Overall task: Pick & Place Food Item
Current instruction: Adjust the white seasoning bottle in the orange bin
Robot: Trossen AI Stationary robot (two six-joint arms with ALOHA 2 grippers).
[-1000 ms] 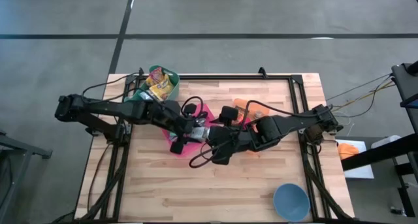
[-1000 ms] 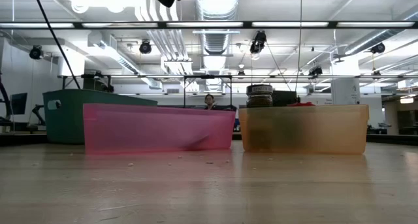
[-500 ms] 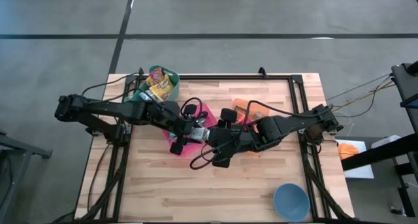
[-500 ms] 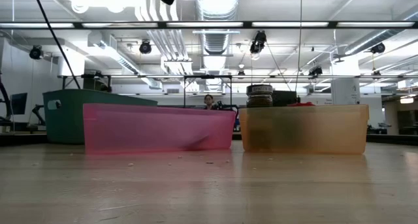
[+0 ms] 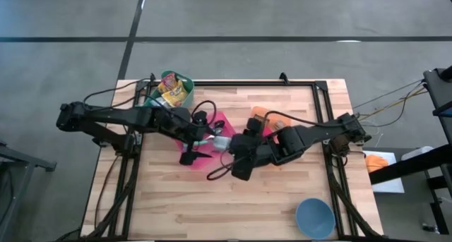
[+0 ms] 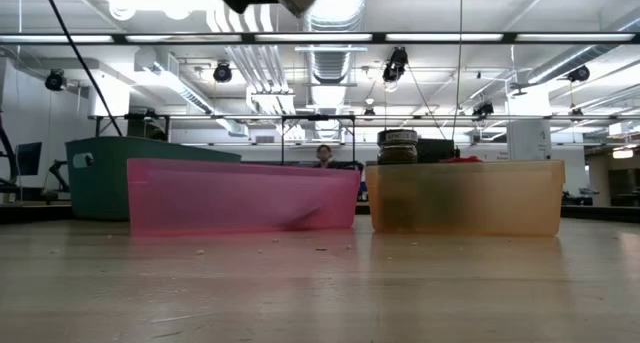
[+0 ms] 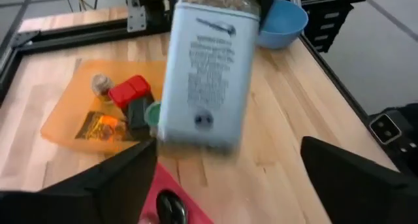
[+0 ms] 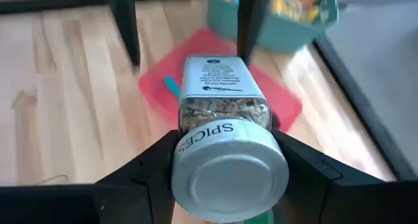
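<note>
The right fingers (image 8: pixel 225 185) are clamping the spice jar (image 8: pixel 221 100), its long axis pointing toward the wide-open left fingers (image 5: pixel 201 144) above the pink tray (image 5: pixel 224 122).

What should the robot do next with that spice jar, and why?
Probably carry it over to the orange tray. The right tool grips the spice jar by its lid end, while the left tool stands open and clear of it, so the handover looks done.
</note>
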